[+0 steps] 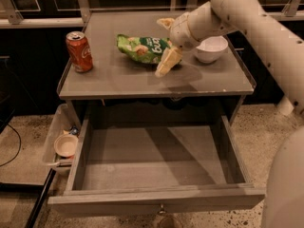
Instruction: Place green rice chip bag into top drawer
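The green rice chip bag lies flat on the grey cabinet top, near its back middle. My gripper is open at the bag's right end. One pale finger points down in front of the bag and the other finger shows behind it. The bag is not lifted. The top drawer is pulled out wide below the cabinet top, its grey bottom bare, with a small knob on its front.
A red soda can stands at the left of the cabinet top. A white bowl sits at the right, behind my wrist. A clear plastic bin with a small bowl hangs on the cabinet's left side. My arm crosses from the upper right.
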Action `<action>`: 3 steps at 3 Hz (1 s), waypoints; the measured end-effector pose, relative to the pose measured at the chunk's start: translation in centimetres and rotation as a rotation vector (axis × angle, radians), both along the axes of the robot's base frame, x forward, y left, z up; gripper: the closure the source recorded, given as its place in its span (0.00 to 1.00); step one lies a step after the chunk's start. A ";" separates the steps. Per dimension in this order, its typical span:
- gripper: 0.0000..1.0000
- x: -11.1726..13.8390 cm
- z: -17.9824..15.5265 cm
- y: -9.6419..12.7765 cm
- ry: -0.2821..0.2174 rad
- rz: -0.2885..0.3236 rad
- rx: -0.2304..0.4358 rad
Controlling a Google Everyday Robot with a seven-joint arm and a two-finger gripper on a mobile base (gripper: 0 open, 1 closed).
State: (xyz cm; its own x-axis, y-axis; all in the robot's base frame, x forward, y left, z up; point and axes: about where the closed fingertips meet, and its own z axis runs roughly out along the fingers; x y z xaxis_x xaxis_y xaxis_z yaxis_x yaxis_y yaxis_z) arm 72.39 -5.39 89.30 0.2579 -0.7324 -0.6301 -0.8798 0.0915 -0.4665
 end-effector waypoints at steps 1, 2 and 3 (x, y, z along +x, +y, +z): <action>0.00 2.0 -1.3 1.4 0.011 -0.006 0.020; 0.00 3.2 -2.2 2.3 0.018 -0.026 0.012; 0.00 4.1 -3.4 2.7 0.064 -0.037 0.021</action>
State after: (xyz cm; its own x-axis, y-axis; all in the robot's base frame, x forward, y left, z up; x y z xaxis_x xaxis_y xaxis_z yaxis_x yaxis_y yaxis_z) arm 76.53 -2.65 85.92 0.1894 -0.7270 -0.6600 -0.9036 0.1339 -0.4068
